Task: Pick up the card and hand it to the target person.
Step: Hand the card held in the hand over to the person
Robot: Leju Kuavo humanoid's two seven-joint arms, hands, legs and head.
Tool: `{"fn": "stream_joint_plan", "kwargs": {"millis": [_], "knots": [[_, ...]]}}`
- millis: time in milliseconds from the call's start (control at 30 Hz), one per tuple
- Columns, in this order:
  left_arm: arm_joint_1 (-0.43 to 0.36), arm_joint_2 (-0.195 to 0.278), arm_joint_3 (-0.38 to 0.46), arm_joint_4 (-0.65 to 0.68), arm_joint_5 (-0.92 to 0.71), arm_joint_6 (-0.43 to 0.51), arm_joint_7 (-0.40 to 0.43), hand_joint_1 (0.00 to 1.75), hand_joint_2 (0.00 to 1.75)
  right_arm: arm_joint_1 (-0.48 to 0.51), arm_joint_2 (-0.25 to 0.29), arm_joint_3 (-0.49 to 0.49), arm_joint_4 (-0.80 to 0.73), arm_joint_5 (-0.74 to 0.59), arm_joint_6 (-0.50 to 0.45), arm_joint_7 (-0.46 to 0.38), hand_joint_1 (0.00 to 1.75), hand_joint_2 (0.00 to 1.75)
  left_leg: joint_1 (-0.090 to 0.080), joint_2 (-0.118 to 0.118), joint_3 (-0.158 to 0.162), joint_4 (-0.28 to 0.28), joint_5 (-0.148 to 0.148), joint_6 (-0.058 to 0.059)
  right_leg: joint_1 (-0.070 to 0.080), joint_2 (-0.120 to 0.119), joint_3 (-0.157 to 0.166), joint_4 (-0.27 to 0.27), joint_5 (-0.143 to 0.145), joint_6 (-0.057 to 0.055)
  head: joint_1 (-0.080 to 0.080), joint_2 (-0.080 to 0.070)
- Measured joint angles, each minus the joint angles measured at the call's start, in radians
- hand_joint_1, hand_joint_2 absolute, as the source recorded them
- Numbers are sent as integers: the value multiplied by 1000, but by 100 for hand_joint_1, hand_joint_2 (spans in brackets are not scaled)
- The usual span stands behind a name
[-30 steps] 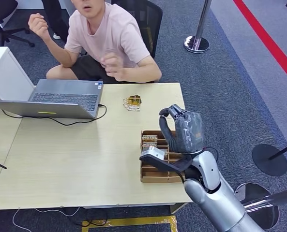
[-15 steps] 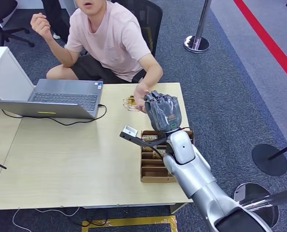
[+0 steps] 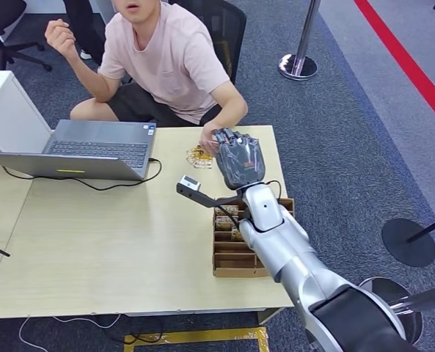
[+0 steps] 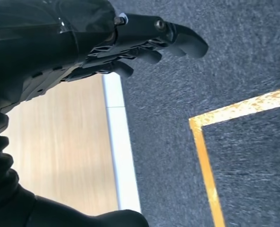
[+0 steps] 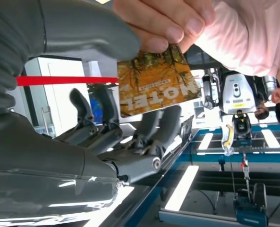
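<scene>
Above the far edge of the wooden surface (image 3: 121,242), right hand (image 3: 238,158) raised, pinching the hotel card (image 5: 156,85) between thumb and fingers; person's hand (image 5: 163,21) gripping the card's other edge. Beside the surface, left hand (image 4: 131,42) hanging, fingers loosely apart, holding nothing.

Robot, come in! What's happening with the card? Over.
Right robot hand holds card out. Person's hand pinching it too. Left robot hand empty. Nothing blocking.

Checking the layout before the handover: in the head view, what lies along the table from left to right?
White box → laptop → loose cards → right hand meeting the person's hand; the cardboard tray lies nearer.
</scene>
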Motion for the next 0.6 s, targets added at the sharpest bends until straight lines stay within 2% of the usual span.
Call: {"fn": "stream_joint_plan", "kwargs": {"millis": [133,400,500,600], "knots": [[0,3,0,0,2,6,-1,0,0,-9,4,0,29,-4,0,2,0,175,0,0,0,0,0,0,0,0,0,0,0,0,0,0],[1,6,0,0,15,17,2,0,0,-21,3,-21,53,-52,0,13,0,175,0,0,0,0,0,0,0,0,0,0,0,0,0,0],[1,7,0,0,19,20,6,0,0,-47,0,-55,67,-146,1,-10,0,175,0,0,0,0,0,0,0,0,0,0,0,0,0,0],[1,9,1,0,20,20,12,0,0,-87,-11,-106,90,-310,35,-47,0,175,0,0,0,0,0,0,0,0,0,0,0,0,0,0]]}}
